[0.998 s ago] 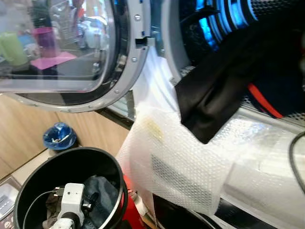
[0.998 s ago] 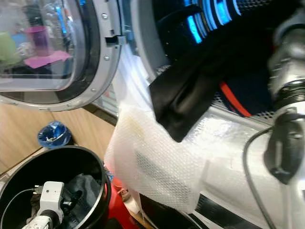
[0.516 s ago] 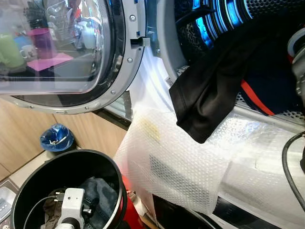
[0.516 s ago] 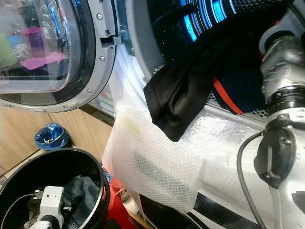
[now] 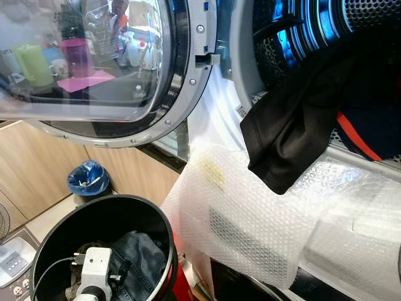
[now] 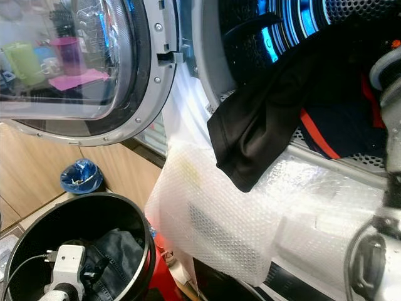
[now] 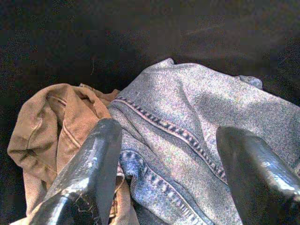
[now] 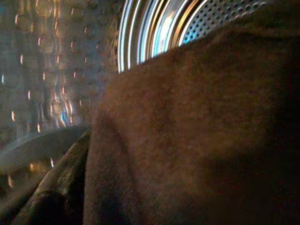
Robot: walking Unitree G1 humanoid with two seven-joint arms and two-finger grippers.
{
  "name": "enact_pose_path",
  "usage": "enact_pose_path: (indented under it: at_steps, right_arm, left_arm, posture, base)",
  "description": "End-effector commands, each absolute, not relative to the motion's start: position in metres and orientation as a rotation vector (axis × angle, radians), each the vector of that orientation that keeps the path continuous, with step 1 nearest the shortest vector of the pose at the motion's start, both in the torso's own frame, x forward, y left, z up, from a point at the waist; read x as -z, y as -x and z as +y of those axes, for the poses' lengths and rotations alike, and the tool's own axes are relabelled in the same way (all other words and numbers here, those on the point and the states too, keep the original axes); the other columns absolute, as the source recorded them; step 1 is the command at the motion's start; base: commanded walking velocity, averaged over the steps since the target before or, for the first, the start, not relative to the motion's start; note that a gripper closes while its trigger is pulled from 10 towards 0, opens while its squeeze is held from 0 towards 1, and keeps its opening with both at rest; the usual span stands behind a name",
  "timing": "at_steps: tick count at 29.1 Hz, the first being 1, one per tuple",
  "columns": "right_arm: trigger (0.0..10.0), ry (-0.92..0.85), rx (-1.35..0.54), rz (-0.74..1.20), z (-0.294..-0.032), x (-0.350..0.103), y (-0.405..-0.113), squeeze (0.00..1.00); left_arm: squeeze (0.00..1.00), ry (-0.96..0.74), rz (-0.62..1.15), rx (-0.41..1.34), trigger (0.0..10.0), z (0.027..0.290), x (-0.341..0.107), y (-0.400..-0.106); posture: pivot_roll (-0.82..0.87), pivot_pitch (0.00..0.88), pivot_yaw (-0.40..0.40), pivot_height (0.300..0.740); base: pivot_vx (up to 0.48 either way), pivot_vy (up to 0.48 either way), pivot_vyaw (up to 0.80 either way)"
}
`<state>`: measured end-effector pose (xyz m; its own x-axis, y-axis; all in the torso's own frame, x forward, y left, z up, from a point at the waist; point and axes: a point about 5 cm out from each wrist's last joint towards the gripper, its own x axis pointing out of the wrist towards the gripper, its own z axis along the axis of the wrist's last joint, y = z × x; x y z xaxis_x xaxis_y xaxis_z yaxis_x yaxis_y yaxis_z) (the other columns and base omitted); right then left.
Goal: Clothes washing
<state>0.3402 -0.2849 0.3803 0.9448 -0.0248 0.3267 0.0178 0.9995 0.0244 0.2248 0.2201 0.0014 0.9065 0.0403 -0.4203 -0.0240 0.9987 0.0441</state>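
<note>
A black garment [image 5: 282,138] hangs out of the washer drum [image 5: 307,31] and over its rim onto bubble wrap [image 5: 250,213]. More dark clothing with an orange stripe [image 6: 319,135] lies inside the drum. My right arm [image 6: 385,113] reaches toward the drum at the far right, and its wrist camera is pressed against dark cloth [image 8: 187,140] with the drum wall behind. My left gripper [image 7: 166,140] is down in a black bucket [image 5: 150,216], open, just above blue jeans [image 7: 197,122]. A brown garment [image 7: 47,126] lies beside the jeans.
The round glass door [image 5: 94,63] stands swung open to the left. A small bin with a blue liner [image 5: 88,179] sits by the wooden wall. A red object [image 5: 182,285] is wedged between bucket and washer. A grey appliance [image 5: 12,263] is at lower left.
The camera has shifted, so the whole scene sits further right. My right arm has moved toward the picture's right edge. The black garment still drapes over the rim; the left gripper stays in the bucket.
</note>
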Motion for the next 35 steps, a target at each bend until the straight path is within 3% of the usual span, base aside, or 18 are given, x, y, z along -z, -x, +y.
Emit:
enact_pose_path:
  at_steps: [1,8,11,13,15,19,20,21,23,28,35]
  right_arm:
    - [10.0,0.056,-0.017,-0.322,-0.278,-0.382,-0.334,0.0]
    - [10.0,0.002,0.04,-0.361,-0.279,-0.39,-0.322,0.0]
    - [10.0,-0.024,0.016,-0.331,-0.267,-0.385,-0.318,0.0]
    - [10.0,-0.036,0.008,-0.305,-0.244,-0.376,-0.315,0.0]
    - [10.0,-0.08,0.022,-0.31,-0.238,-0.374,-0.316,0.0]
    - [10.0,-0.257,0.124,-0.255,-0.188,-0.35,-0.329,0.0]
    - [10.0,-0.257,0.124,-0.255,-0.188,-0.35,-0.329,0.0]
    - [10.0,-0.228,0.079,-0.123,-0.16,-0.34,-0.335,0.0]
    - [10.0,-0.192,0.079,-0.096,-0.134,-0.343,-0.335,0.0]
    - [10.0,-0.125,0.365,-0.17,-0.151,-0.36,-0.327,0.0]
    - [10.0,-0.068,0.4,-0.221,-0.163,-0.372,-0.317,0.0]
  left_arm:
    - [0.0,-0.05,0.467,-0.022,10.0,0.221,0.003,-0.221]
    - [0.0,-0.052,0.467,-0.026,10.0,0.222,0.003,-0.221]
    - [0.0,-0.052,0.47,-0.023,10.0,0.221,0.004,-0.221]
    - [0.0,-0.049,0.47,-0.017,10.0,0.218,0.005,-0.222]
    - [0.0,-0.048,0.471,-0.016,10.0,0.218,0.005,-0.222]
    - [0.0,-0.045,0.473,-0.011,10.0,0.215,0.007,-0.225]
    - [0.0,-0.045,0.473,-0.011,10.0,0.215,0.007,-0.225]
    - [0.0,-0.044,0.472,-0.01,10.0,0.215,0.006,-0.226]
    - [0.0,-0.042,0.468,-0.006,10.0,0.212,0.006,-0.228]
    - [0.0,-0.031,0.47,-0.008,10.0,0.208,0.008,-0.228]
    - [0.0,-0.021,0.472,-0.016,10.0,0.206,0.009,-0.228]
  posture:
    - [-0.02,0.0,0.046,0.74]
    - [-0.01,0.0,0.043,0.74]
    - [-0.01,0.0,0.037,0.74]
    - [-0.02,0.0,0.029,0.74]
    - [-0.03,0.0,0.022,0.74]
    - [-0.05,0.0,0.024,0.74]
    - [-0.05,0.0,0.024,0.74]
    - [-0.05,0.0,0.024,0.74]
    - [-0.05,0.0,0.021,0.74]
    - [-0.06,0.0,0.013,0.74]
    - [-0.08,0.0,0.008,0.74]
  base:
    - [0.0,0.0,0.0]
    - [0.0,0.0,0.0]
    - [0.0,0.0,0.0]
    - [0.0,0.0,0.0]
    - [0.0,0.0,0.0]
    - [0.0,0.0,0.0]
    - [0.0,0.0,0.0]
    - [0.0,0.0,0.0]
    - [0.0,0.0,0.0]
    - [0.0,0.0,0.0]
    - [0.0,0.0,0.0]
